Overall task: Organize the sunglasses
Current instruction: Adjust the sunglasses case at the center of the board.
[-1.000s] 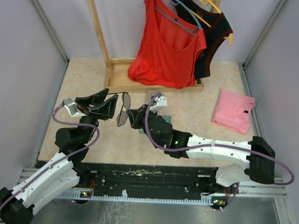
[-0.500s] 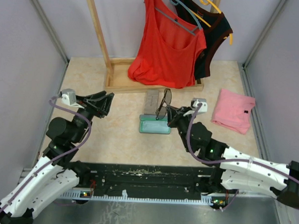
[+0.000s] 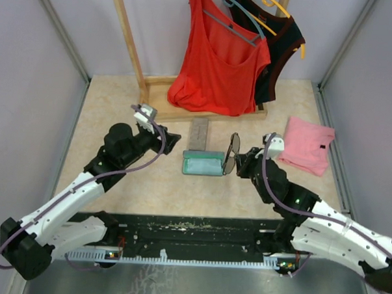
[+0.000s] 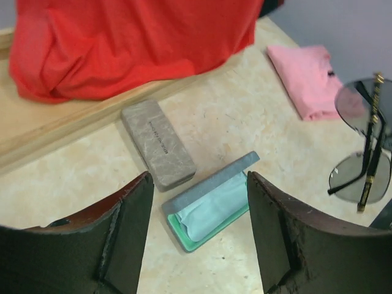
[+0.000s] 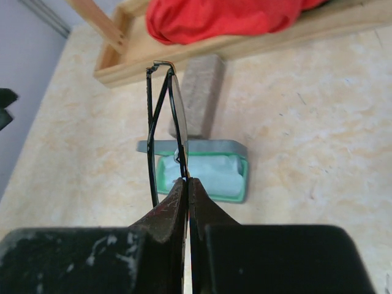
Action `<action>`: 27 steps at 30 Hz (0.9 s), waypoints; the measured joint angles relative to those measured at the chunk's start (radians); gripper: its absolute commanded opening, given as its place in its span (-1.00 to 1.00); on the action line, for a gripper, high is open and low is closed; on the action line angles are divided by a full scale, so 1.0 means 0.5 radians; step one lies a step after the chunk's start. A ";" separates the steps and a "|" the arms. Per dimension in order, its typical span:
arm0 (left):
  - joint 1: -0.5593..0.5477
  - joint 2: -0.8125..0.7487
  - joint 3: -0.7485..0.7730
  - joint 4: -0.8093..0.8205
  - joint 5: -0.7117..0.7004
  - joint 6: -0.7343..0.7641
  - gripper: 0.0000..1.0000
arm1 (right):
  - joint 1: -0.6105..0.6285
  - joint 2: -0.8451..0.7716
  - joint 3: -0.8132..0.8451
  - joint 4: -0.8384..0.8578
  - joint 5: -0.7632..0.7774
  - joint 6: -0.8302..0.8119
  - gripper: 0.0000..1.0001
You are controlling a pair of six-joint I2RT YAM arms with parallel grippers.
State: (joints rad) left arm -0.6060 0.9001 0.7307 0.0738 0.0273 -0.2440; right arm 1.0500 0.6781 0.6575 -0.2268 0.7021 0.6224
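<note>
Sunglasses (image 3: 232,153) farther right (beside open case (image 3: 203,165))

Open case (image 3: 203,165) centre frame on desk (image 3: 110,101); closed case (image 3: 198,133) just above it; sunglasses (image 3: 232,154) at its right end; folded cloth (image 3: 305,145) further right; rack base (image 3: 160,111) top centre.
</note>
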 measured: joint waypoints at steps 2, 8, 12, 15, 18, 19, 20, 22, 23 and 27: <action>0.000 0.130 0.070 -0.020 0.151 0.176 0.34 | -0.182 -0.001 0.000 -0.146 -0.163 0.072 -1.00; 0.000 0.492 0.302 -0.060 0.596 0.688 0.32 | -0.977 0.056 -0.005 -0.250 -0.910 0.106 -1.00; 0.000 0.713 0.352 -0.175 0.910 1.043 0.38 | -1.212 0.108 -0.033 -0.235 -1.250 0.094 -1.00; -0.001 0.895 0.432 -0.335 1.090 1.344 0.52 | -1.229 0.105 -0.056 -0.233 -1.406 0.072 -1.00; -0.002 1.053 0.549 -0.504 1.224 1.595 0.54 | -1.229 0.064 -0.086 -0.225 -1.513 0.064 -1.00; -0.002 1.104 0.596 -0.552 1.259 1.662 0.54 | -1.229 0.041 -0.101 -0.229 -1.528 0.064 -1.00; -0.002 1.147 0.637 -0.589 1.285 1.714 0.54 | -1.229 0.012 -0.117 -0.233 -1.546 0.064 -1.00; -0.004 1.236 0.713 -0.639 1.333 1.809 0.54 | -1.229 -0.048 -0.137 -0.252 -1.562 0.065 -1.00; -0.007 1.278 0.741 -0.659 1.357 1.852 0.52 | -1.229 -0.081 -0.141 -0.262 -1.566 0.065 -1.00; -0.033 1.414 0.805 -0.721 1.398 1.948 0.42 | -1.229 -0.166 -0.151 -0.285 -1.567 0.066 -1.00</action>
State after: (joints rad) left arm -0.6224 1.6070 1.1332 -0.2867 0.7261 0.7300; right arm 0.4355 0.5953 0.5819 -0.3695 -0.0814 0.6552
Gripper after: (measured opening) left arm 0.739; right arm 0.008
